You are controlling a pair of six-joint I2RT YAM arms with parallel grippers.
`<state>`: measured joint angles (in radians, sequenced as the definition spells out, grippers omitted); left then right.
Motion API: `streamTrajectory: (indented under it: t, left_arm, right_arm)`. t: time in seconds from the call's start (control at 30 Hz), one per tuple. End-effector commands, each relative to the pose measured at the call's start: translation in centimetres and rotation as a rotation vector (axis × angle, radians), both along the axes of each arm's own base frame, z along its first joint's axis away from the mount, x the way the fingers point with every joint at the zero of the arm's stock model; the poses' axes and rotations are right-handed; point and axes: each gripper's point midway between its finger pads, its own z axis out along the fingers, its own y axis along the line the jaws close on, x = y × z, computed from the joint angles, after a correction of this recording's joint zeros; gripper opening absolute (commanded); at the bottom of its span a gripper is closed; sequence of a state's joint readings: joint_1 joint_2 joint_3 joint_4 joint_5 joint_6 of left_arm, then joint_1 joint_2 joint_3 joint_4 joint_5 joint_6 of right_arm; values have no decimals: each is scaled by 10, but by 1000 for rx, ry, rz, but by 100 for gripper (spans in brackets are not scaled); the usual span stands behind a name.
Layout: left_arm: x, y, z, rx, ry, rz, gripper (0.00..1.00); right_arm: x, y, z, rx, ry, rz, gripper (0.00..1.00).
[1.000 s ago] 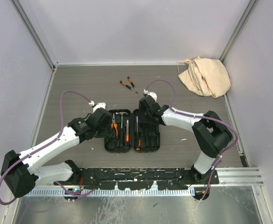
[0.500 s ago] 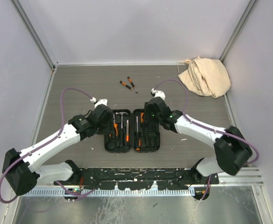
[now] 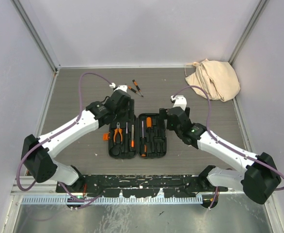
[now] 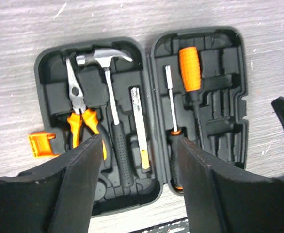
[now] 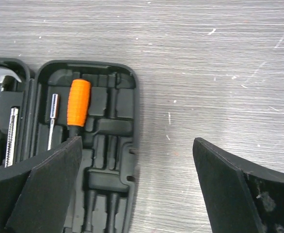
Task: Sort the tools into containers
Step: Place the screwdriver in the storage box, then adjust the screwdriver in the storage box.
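The black tool case [image 3: 114, 151] lies open in the middle of the table. Its left half holds orange-handled pliers [image 4: 79, 114], a hammer [image 4: 109, 92] and a slim metal tool [image 4: 139, 126]. An orange-handled driver [image 4: 189, 68] and a thin socket driver [image 4: 171, 104] lie in its right half [image 5: 127, 160]. An orange latch [image 4: 41, 144] sticks out at the case's left side. My left gripper [image 4: 137, 141] hovers open above the case's far part, empty. Over the case's right edge my right gripper [image 5: 137, 143] stands wide open and empty. Two small screwdrivers [image 3: 133, 88] lie loose beyond the case.
A beige cloth bag [image 3: 213, 78] lies crumpled in the far right corner. Grey walls close in the table on three sides. A black rail [image 3: 147, 182] runs along the near edge by the arm bases.
Both grippers have opened wider and lifted off the case. The left arm has swung toward the far side, the right arm to the right. The orange latch now shows.
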<state>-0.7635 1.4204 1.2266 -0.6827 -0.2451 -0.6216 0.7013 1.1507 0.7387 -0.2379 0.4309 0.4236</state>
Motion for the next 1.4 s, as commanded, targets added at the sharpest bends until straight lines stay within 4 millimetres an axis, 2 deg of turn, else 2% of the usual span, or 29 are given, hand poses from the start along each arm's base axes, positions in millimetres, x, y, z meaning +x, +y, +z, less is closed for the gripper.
streamTrajectory:
  t: [0.0,0.07,0.1,0.2,0.27,0.33,0.5,0.6,0.7,0.73,0.77,0.8,0.83,0.9,0.97,1.1,1.3,1.37]
  left_arm:
    - [25,-17,39,-70,-120,-19,69]
    - [31,-16,47,-65,-147,-2,83]
    - [33,-14,49,-56,-161,11,98]
    - [40,-5,56,-30,-207,40,98]
    - [44,-4,58,-29,-221,39,98]
    - [45,-9,58,-48,-214,10,99]
    - [45,-41,51,-130,-164,-92,66]
    - [48,-60,43,-164,-122,-132,51]
    - [53,-77,32,-157,-88,-175,38]
    - [54,-82,29,-147,-84,-194,33]
    - [54,-87,26,-136,-82,-208,26]
    - [54,-90,23,-124,-76,-212,17]
    - [53,-93,21,-116,-72,-221,11]
    - [53,-98,16,-103,-64,-237,1]
    - [53,-102,11,-105,-53,-245,0]
    - [54,-110,5,-140,-52,-258,0]
    - [57,-119,18,-245,-97,-252,0]
    - [60,-118,16,-239,-88,-237,0]
  right_arm:
    - [1,-23,13,-9,-52,-67,100]
    - [0,-23,12,12,-46,-67,100]
    - [-1,-23,10,19,-39,-73,100]
    - [-3,-16,9,70,-15,-59,100]
    - [-6,-5,8,111,3,-13,100]
    - [-7,5,10,142,29,19,94]
    - [-21,26,1,244,93,95,71]
    - [-26,34,1,330,104,98,50]
    - [-31,39,0,378,115,111,42]
    - [-32,40,1,387,111,117,40]
    - [-33,39,0,390,106,116,31]
    - [-33,37,0,387,100,108,19]
    - [-33,34,1,382,93,98,13]
    - [-33,30,5,374,73,93,10]
    - [-33,28,10,374,59,98,8]
    - [-35,29,5,386,94,82,4]
    - [-40,34,-11,401,163,76,3]
    - [-43,37,-16,406,188,86,3]
